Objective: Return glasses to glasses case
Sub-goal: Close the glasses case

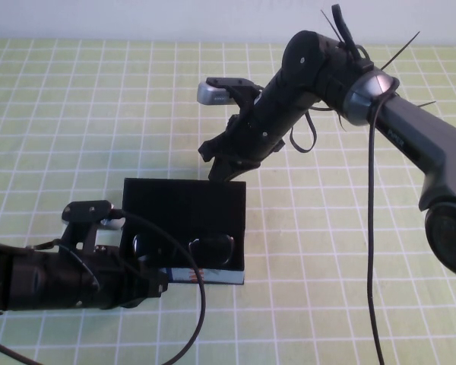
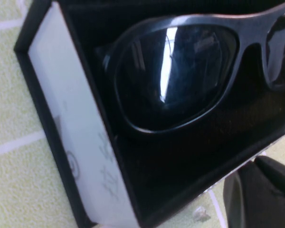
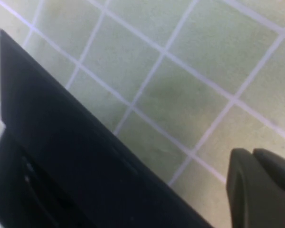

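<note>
The black glasses case (image 1: 184,202) lies open in the table's middle, its flap lid laid back toward the far side. The dark-framed glasses (image 1: 213,247) lie inside it, near the front wall. The left wrist view shows one lens of the glasses (image 2: 175,76) in the case and the case's pale printed strip (image 2: 71,128). My left gripper (image 1: 153,283) is shut and empty at the case's front left corner, and it also shows in the left wrist view (image 2: 259,190). My right gripper (image 1: 219,169) is shut and empty at the lid's far edge (image 3: 61,156), just off it (image 3: 256,185).
The table is covered by a green cloth with a white grid (image 1: 342,251). The right arm (image 1: 410,137) reaches in from the right, with a black cable (image 1: 371,228) hanging down. A cable (image 1: 200,304) loops from the left arm in front of the case.
</note>
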Motion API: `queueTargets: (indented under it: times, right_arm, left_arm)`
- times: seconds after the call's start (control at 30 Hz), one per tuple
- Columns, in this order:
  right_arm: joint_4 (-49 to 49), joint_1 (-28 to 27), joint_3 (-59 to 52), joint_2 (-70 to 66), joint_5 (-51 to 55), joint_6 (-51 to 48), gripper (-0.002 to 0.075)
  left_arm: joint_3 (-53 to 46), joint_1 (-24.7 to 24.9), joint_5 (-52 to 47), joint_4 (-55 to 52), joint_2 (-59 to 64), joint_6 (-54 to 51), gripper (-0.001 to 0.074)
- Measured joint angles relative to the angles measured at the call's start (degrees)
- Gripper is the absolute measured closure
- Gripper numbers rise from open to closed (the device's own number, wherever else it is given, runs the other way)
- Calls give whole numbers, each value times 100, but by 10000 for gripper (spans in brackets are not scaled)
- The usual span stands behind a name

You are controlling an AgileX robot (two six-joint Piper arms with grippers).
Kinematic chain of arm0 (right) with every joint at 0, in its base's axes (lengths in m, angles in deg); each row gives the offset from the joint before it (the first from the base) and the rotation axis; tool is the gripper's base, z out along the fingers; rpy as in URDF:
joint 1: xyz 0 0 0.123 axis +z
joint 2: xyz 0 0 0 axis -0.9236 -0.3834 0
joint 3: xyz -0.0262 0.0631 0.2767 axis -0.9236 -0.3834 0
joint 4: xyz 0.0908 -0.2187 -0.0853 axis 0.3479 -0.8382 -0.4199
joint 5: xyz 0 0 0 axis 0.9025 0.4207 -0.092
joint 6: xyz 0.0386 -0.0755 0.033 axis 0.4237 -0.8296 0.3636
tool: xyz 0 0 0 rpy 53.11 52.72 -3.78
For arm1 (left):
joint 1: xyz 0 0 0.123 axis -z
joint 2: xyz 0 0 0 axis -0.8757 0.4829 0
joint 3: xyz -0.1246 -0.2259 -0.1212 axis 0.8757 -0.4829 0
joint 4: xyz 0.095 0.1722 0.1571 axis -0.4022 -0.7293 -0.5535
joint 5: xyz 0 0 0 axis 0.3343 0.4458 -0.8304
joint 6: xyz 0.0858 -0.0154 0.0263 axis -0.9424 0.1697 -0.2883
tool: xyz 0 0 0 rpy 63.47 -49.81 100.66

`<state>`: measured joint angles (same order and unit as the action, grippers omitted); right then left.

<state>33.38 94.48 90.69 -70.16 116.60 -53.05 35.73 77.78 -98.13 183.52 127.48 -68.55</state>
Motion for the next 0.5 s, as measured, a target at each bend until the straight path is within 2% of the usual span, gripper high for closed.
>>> queueTargets:
  times: [0.23,0.5]
  right_arm:
    - [195,0,-102,146,0,0,737]
    - [417,0,-861,591,-10,-128,737]
  left_arm:
    - [0,0,9,0,0,0,737]
    - [0,0,26,0,0,0,737]
